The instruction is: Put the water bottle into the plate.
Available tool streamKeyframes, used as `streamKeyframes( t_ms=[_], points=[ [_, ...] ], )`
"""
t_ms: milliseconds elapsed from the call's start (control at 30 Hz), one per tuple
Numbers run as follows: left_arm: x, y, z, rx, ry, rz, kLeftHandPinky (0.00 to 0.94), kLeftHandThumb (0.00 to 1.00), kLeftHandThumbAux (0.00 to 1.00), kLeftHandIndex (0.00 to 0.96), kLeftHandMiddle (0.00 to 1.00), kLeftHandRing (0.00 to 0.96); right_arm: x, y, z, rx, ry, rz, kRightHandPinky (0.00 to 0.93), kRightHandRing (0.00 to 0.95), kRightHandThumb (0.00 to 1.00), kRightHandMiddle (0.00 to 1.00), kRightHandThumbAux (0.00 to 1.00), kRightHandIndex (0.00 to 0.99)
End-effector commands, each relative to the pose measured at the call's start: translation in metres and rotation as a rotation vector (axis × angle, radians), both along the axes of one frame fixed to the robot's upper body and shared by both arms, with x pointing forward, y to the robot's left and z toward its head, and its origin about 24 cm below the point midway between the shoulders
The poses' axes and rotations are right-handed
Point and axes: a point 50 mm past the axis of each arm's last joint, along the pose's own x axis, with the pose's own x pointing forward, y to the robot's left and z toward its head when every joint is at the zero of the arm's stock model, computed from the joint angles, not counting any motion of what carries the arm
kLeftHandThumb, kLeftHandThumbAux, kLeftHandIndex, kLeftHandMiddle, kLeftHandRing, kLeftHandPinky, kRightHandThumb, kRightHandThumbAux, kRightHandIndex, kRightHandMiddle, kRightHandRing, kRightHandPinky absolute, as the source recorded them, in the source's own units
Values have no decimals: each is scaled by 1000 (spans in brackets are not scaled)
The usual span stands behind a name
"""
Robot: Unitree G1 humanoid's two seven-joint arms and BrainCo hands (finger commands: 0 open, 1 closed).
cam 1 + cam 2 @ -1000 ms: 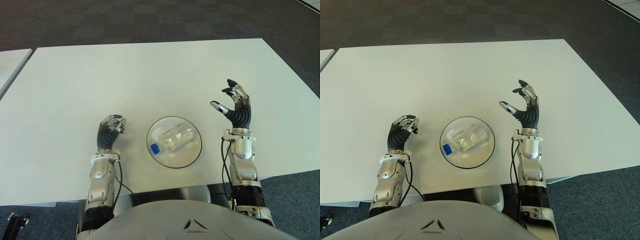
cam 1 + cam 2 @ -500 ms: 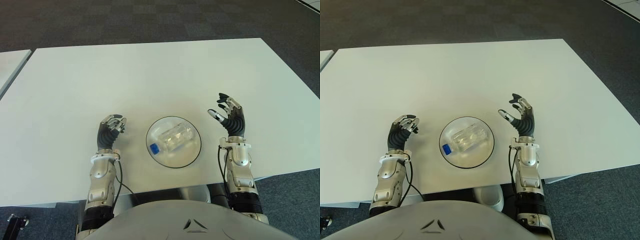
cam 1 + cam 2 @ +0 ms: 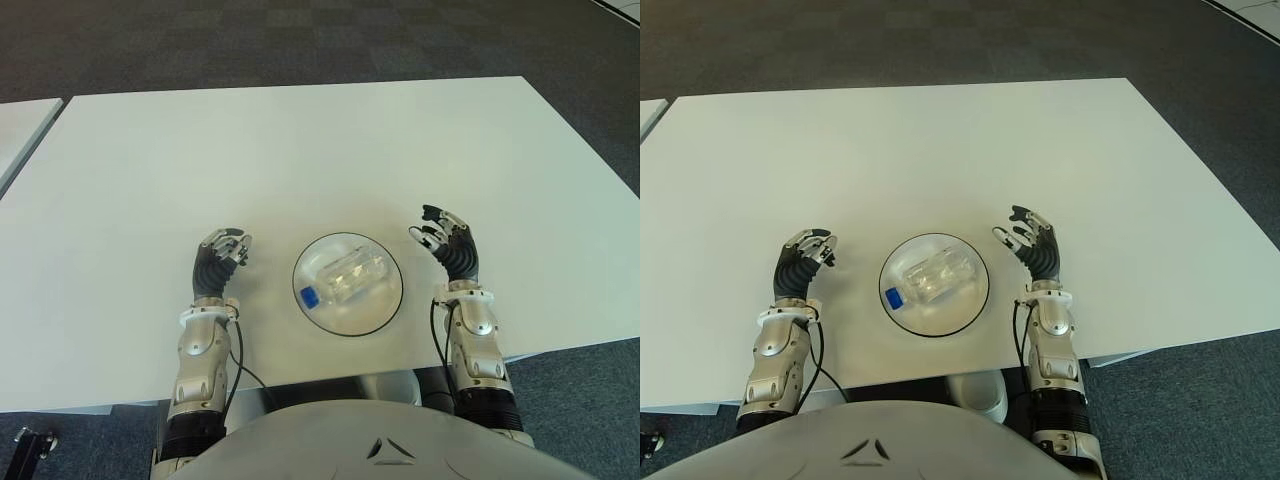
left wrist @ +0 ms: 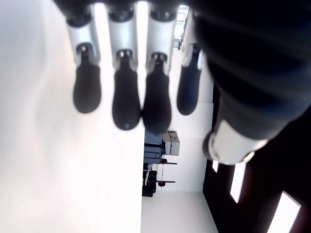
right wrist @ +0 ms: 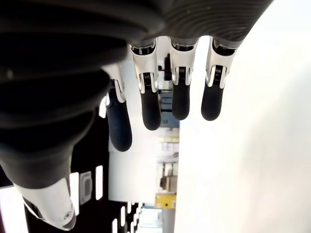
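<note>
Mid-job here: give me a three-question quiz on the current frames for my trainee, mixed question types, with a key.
1. True or false: the clear plastic water bottle with a blue cap lies on its side inside the round white plate with a dark rim.
2. Which hand holds the bottle? A) left hand B) right hand C) neither
3. Fill in: the plate sits on the white table ____ the two hands.

Key: 1 true; 2 C; 3 between.

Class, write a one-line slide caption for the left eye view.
Water bottle lying in the plate, empty hands on either side: left hand, right hand.
</note>
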Motion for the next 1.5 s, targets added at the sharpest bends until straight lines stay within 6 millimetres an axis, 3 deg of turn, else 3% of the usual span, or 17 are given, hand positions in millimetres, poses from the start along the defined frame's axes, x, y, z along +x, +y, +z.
streamKeyframes(
  t_ms=[33,433,1500],
  points=[
    [1,-1,-3,5,22,-9,646,705,713,435,679,661,1,4,-12,45,64,2,455,425,701,413,735,416],
    [1,-1,-3,21,22,-7,634,705,713,435,674,652,9,3,-31,32,151,-26,476,453,703,443,734,419],
    [-2,1,-3,10,23,-10,636,705,713,435,675,656,1,10,-38,51,214,-20,487,477,708,474,734,421]
  ],
)
